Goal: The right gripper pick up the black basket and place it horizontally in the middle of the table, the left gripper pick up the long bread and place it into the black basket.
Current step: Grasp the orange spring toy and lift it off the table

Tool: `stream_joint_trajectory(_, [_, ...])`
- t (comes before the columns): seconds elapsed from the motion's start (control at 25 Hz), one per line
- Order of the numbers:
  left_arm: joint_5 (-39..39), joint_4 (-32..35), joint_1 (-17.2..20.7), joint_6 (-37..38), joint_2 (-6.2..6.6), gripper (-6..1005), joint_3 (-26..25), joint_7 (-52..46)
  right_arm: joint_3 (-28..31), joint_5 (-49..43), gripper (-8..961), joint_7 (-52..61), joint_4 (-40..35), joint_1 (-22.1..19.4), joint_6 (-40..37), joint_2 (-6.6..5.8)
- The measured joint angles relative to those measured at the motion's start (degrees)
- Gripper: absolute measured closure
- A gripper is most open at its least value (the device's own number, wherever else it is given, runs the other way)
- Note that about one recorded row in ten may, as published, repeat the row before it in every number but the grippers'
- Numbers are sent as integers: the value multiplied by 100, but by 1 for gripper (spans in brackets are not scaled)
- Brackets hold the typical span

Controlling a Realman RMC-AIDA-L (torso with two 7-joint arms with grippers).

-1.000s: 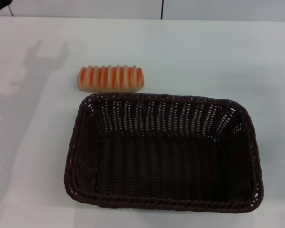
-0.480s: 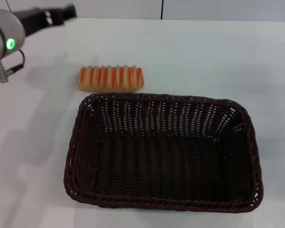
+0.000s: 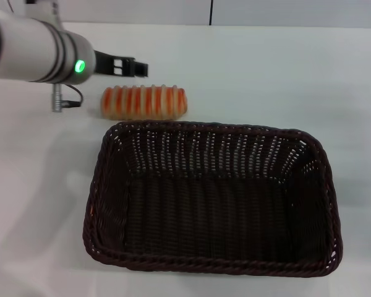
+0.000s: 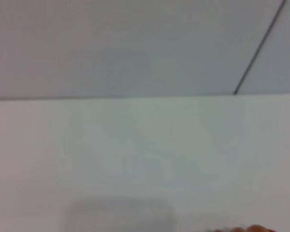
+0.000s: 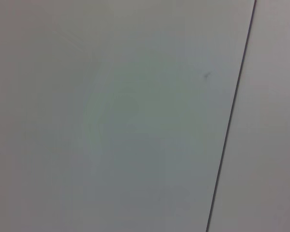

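The black basket (image 3: 211,127) lies lengthwise across the middle of the white table (image 3: 284,74), with nothing inside it. Just behind its far left corner rests the long bread (image 3: 144,102), cream with orange stripes. My left gripper (image 3: 135,66), on the white arm with the green light, hovers at the far side of the bread's left half, pointing right. A sliver of orange, the bread (image 4: 249,229), shows at the edge of the left wrist view. The right gripper is out of view.
Bare white tabletop surrounds the basket and the bread. A pale wall with a dark vertical seam (image 3: 211,12) runs behind the table's far edge. The right wrist view holds only a pale surface with a dark seam (image 5: 232,111).
The left arm has swung in from the upper left, moving right and nearer. Its gripper now sits just behind the bread. Basket and bread have not moved.
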Motion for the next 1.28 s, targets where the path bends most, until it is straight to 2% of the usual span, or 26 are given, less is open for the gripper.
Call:
stream_joint_trajectory(0.08, [-152,481,-425,-52,-2,184,-14,-4,-8,-17,586,1,2,-25,0,0])
stream_joint_trajectory(0.12, [-152,481,-425,-52,-2,184,-14,-4,-8,-17,586,1,2,-25,0,0])
stream_joint_trajectory(0.16, [-236,791,-655,-54,-1,184,-29,-4,-10,-22,586,2,3,-40,-1,0])
stream_joint_trajectory(0.2, [-236,791,-655,-54,-1,185,-29,-4,-10,-22,586,2,3,-40,-1,0])
stream_joint_trajectory(0.28, [-251,1264,-947,21,-1,185,-39,-4,-69,-28,585,7,3,-56,-23,0])
stream_joint_trajectory(0.48, [-256,1880,-1283,258,-6,185,-56,-4,-147,-38,585,22,3,-69,-49,-4])
stream_joint_trajectory(0.92, [-259,2357,-1455,478,-6,186,-91,-22,-147,-28,585,23,-24,-69,-65,-16])
stream_joint_trajectory(1.04, [-259,2352,-1479,351,-6,186,-91,-19,-147,-23,586,23,-32,-66,-66,-18])
stream_joint_trajectory(1.28, [-260,1998,-1573,-410,6,187,-121,59,-148,-17,586,23,-40,-69,-68,-18])
